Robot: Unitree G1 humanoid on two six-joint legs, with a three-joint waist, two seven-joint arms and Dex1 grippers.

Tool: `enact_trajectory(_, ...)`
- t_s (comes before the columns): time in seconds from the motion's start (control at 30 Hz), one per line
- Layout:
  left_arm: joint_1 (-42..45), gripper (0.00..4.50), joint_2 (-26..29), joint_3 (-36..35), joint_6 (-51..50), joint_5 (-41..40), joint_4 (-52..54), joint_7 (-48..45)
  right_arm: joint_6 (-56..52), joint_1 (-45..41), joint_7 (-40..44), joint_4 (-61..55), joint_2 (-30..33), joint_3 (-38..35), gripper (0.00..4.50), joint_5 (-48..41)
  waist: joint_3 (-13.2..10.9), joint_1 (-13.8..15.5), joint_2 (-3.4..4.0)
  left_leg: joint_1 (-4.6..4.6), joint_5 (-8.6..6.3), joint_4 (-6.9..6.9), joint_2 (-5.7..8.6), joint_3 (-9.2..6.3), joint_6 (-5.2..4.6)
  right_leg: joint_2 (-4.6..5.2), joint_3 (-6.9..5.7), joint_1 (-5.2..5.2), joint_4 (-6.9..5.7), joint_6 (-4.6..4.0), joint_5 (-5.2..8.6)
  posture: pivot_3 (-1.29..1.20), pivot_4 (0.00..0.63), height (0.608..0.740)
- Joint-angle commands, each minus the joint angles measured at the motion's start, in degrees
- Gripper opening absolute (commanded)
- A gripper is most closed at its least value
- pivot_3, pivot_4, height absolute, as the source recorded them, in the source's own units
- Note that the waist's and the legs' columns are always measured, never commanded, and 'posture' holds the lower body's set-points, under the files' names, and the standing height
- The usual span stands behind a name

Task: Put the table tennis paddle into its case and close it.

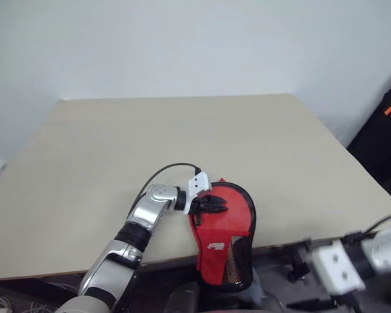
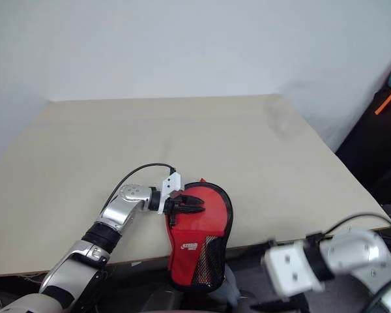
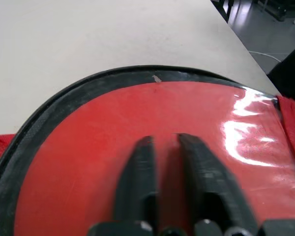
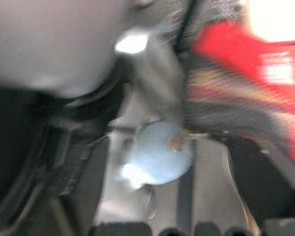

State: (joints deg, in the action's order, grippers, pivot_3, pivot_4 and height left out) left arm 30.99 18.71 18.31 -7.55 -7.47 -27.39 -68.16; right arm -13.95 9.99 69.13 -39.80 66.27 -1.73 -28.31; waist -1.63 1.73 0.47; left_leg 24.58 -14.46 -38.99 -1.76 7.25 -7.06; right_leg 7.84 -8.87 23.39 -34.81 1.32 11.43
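Your case [image 1: 223, 235] lies at the table's [image 1: 182, 143] near edge, long axis toward you, mesh end overhanging. Left gripper [image 1: 216, 204] rests on its round end, jaws slightly apart, gripping nothing. Right gripper's jaws can't be read; it's well off to the right.

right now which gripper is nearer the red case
Left. The left gripper lies over the case on the wide end of it at the table's near edge; the right gripper hangs off the table, apart from the case.
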Motion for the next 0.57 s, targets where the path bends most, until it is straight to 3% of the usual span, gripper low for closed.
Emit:
enact_trajectory(0.03,-1.9,2.15,2.1,-2.8,-3.4,-1.8,7.3,0.9,-10.4,-10.2,-6.3,5.9,-4.8,-1.9,4.5,-8.5,-0.1,-0.2,-0.17,0.0,0.0,0.01,0.0,0.0,0.0,0.0,0.01,0.06,0.0,0.0,0.0,0.0,0.0,0.715)
enact_trajectory(0.17,-5.1,3.44,5.4,-7.0,-7.8,-3.9,15.0,3.6,-18.2,-18.8,-14.7,11.0,-11.6,-1.7,4.5,-9.9,-0.3,-0.3,-0.35,0.01,-0.1,0.05,0.12,0.01,0.0,0.05,0.01,0.24,-0.03,-0.02,-0.02,0.0,0.0,0.715)
enact_trajectory(0.27,-7.8,4.45,8.0,-12.4,-11.3,-6.3,20.3,7.3,-22.5,-22.5,-21.6,12.9,-16.6,-1.5,4.5,-8.8,-0.3,-0.1,-0.32,0.08,-0.24,0.0,0.15,0.02,0.63,0.07,-0.01,0.38,-0.14,0.04,-0.12,0.0,0.0,0.715)
enact_trajectory(0.47,-11.2,4.45,8.9,-23.7,-15.9,-10.0,24.1,17.8,-27.2,-26.3,-33.0,16.2,-25.9,0.2,4.5,-5.8,-0.4,-0.4,-0.28,0.15,-0.33,0.04,0.22,0.11,0.8,-0.01,-0.17,0.42,-0.16,0.08,-0.11,0.0,0.0,0.715)
enact_trajectory(0.57,-12.5,4.45,9.1,-25.7,-16.6,-10.2,24.7,21.0,-28.5,-27.8,-34.9,17.7,-28.6,0.3,4.5,-5.2,-0.4,-0.8,-0.2,0.1,-0.32,-0.04,0.26,0.14,0.78,-0.03,-0.2,0.34,-0.18,0.22,0.0,0.0,0.0,0.715)
